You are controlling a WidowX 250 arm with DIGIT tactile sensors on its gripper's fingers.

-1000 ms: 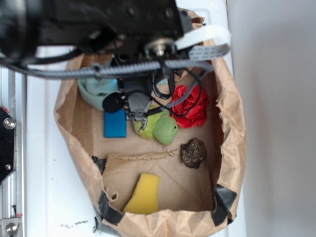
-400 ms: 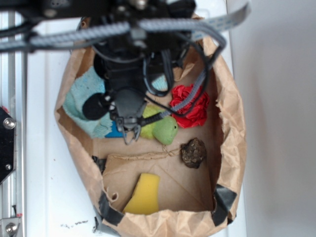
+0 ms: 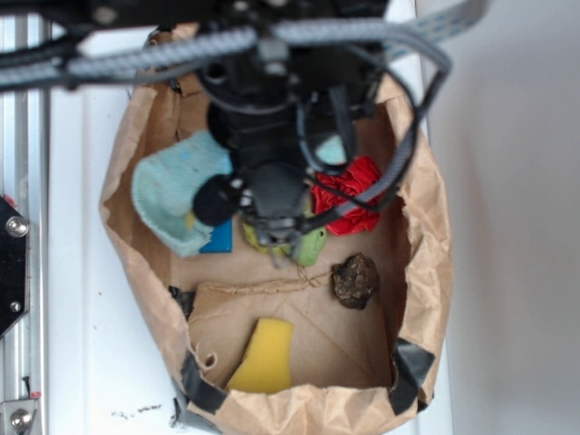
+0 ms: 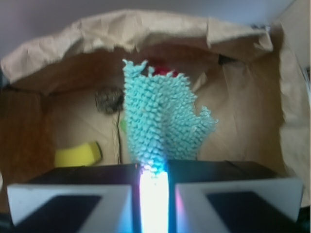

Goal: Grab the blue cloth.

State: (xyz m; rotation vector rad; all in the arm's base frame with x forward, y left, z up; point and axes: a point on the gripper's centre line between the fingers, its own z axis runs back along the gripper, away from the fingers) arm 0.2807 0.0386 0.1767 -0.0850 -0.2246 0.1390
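Here, the gripper [image 4: 153,187] pinches the blue cloth [image 4: 163,124], which hangs above a paper bag [image 3: 426,236] holding small items.

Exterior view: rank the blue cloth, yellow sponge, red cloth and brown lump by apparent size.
1. Blue cloth, though the arm hides part of it.
2. Yellow sponge and red cloth look alike; the red one is partly hidden, so no ranking.
3. Brown lump, smallest.
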